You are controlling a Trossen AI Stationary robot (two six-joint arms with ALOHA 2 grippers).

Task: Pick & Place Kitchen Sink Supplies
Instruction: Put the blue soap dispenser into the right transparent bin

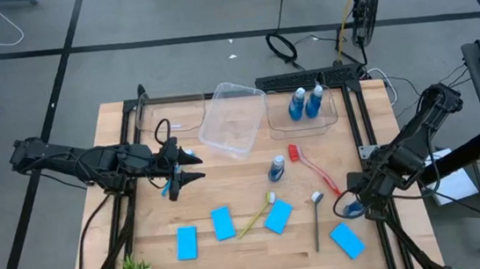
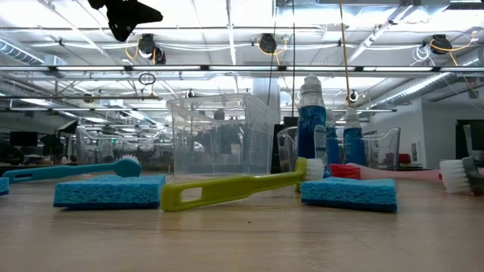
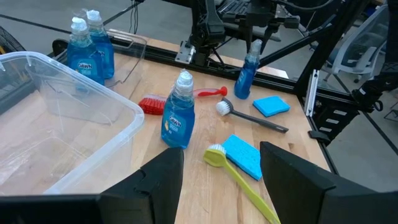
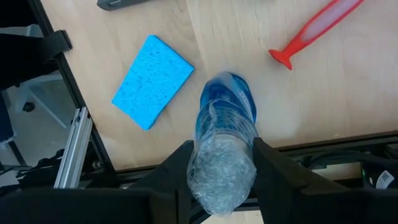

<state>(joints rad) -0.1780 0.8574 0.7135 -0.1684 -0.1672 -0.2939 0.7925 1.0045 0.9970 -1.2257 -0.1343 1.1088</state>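
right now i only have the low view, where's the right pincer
Observer: At the table's right edge. The right pincer has its fingers against both sides of a blue bottle, next to a sponge.
Operator: and the left one
Observer: The left pincer hovers open over the table's left half, beside the middle clear tub.
Operator: any bottles in a tub yet
Observer: Yes, two bottles stand in the right-hand tub.
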